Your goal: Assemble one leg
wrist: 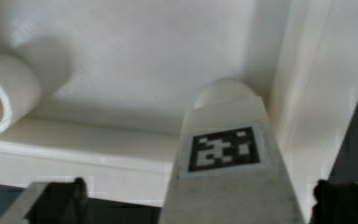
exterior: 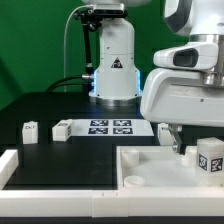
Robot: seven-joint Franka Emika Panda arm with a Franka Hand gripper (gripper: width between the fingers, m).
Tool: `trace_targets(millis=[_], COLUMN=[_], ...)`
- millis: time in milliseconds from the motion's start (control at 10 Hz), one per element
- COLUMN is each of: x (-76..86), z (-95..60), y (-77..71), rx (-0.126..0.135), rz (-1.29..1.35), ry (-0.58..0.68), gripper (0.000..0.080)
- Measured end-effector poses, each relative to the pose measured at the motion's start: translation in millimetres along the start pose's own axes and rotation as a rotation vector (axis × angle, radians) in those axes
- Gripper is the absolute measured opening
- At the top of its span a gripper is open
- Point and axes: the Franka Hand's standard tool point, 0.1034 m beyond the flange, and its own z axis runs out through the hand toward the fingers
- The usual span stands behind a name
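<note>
The leg sits in the end effector, its marker tag facing the wrist camera and a dark finger showing at either side of it low in the frame; they stand open around it, not yet clamped. It stands on the large white panel, near a round socket by the raised rim. My reading is that the leg is already at its mounting point, and the next move calls for closing the fingers on it, then turning it in.

The exterior view shows what the wrist cannot: two legs lying apart on the dark surface, the tagged leg's place at the panel's far right, and the marker board. There a finger shows beside the tagged leg
</note>
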Motion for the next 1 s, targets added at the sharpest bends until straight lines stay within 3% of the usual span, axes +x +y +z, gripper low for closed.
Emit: trace_targets(millis=[200, 600, 800, 1000], x=[0.0, -1.0, -2.6, -2.9], z=[0.0, 0.8, 0.9, 1.0], y=[-0.3, -1.9, -10.7, -12.0], rx=[0.001, 0.010, 0.045, 0.051], rz=[0.044, 0.399, 0.830, 1.118], ry=[0.000, -0.001, 0.027, 0.024], gripper=[0.0330, 0.0291, 0.0291, 0.0291])
